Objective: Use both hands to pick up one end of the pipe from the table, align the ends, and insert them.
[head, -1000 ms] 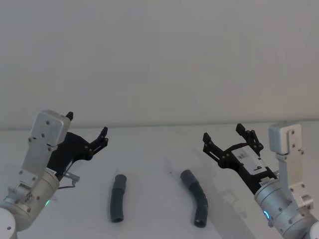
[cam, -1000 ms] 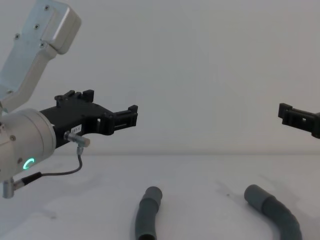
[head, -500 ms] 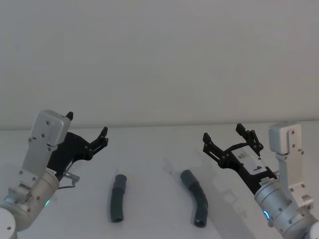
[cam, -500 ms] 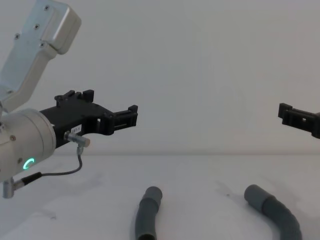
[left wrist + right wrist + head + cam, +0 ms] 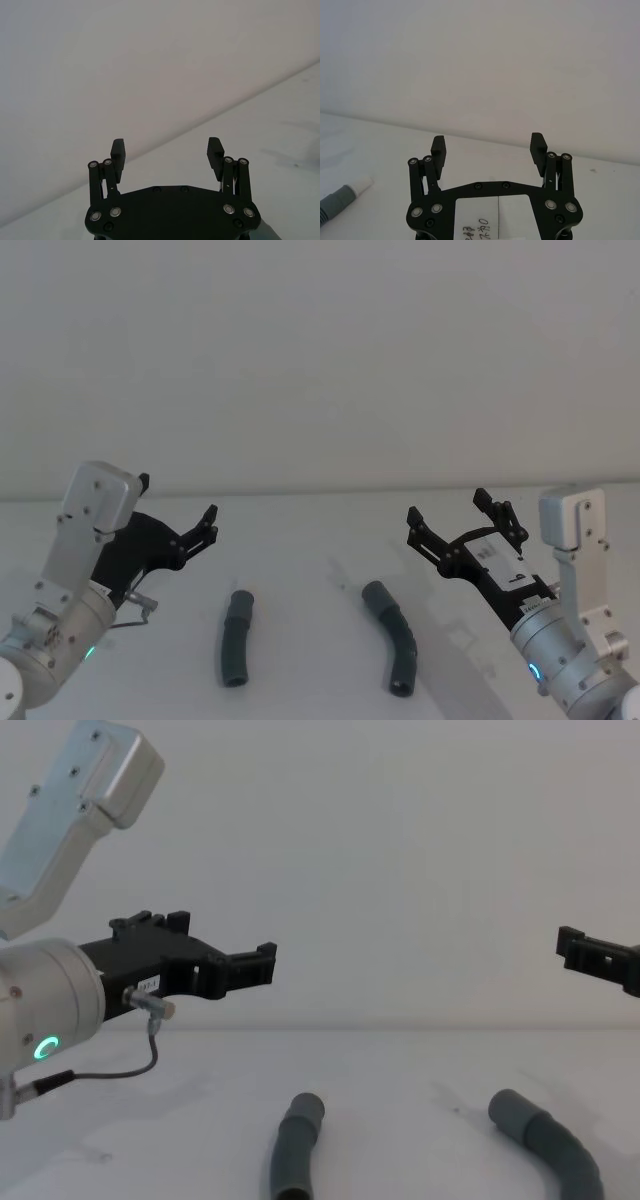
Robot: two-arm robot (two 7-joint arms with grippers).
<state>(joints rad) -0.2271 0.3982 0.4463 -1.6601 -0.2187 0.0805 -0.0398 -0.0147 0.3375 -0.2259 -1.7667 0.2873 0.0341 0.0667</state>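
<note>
Two grippers hang above the white table (image 5: 310, 530), each spread wide and touching nothing: the left gripper (image 5: 176, 496) up-left of the left pipe piece (image 5: 236, 638), which lies flat apart from the curved right pipe piece (image 5: 392, 638), and the right gripper (image 5: 446, 506) up-right of that.

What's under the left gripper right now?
Bare table; the left gripper hangs open above it. The nearest pipe piece lies off to its right. The arm hides the table beneath the wrist.
</note>
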